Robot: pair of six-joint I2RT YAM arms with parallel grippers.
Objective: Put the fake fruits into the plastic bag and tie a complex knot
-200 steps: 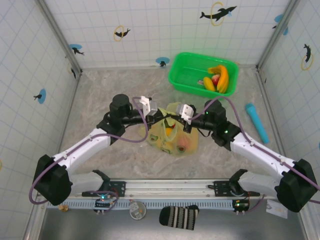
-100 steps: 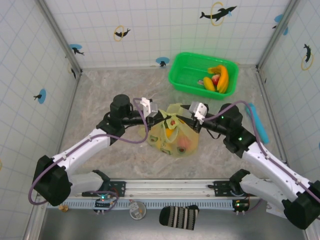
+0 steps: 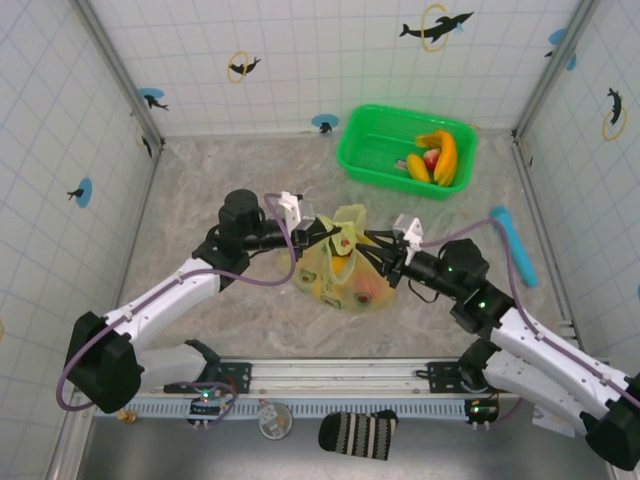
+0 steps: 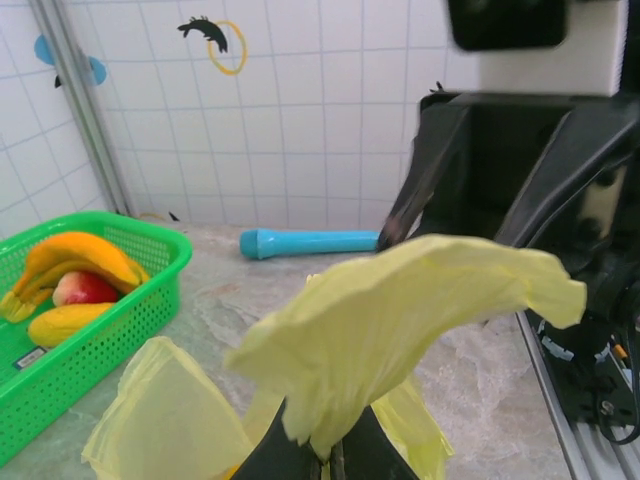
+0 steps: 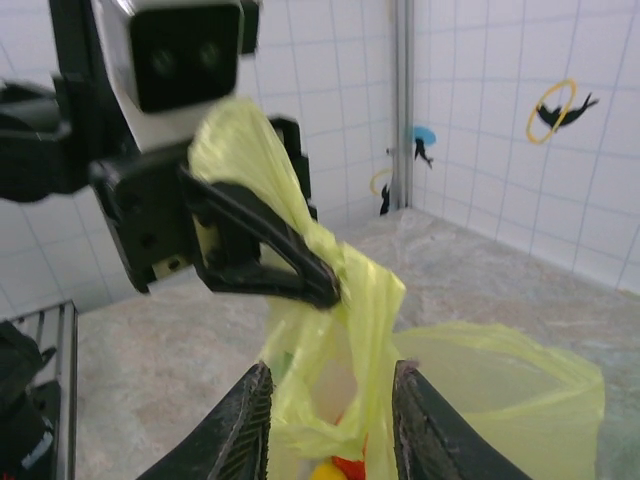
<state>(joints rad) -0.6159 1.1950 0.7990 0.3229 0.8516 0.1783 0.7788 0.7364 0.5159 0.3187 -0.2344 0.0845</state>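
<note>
Top external, risk: the plastic bag (image 3: 345,278) is held up at one side alone, so a hard pull by the left pincer (image 3: 322,230) could tip it and spill the fake fruits (image 3: 347,263) onto the counter (image 3: 220,180).
Top external, position: the bag sits between the two arms, with the left pincer at its upper left and the right pincer (image 3: 382,252) at its right side.
Left wrist, risk: I judge the thin film may slip free or tear if tugged.
Left wrist, position: the left pincer (image 4: 332,452) is clamped on a handle strip (image 4: 400,310) that rises from the fingers and flops rightward.
Right wrist, risk: closing now could catch the bag's body rather than a handle.
Right wrist, position: the right pincer (image 5: 332,375) is partly open astride the bag's gathered neck, not pinching it, with the fruits just below.
</note>
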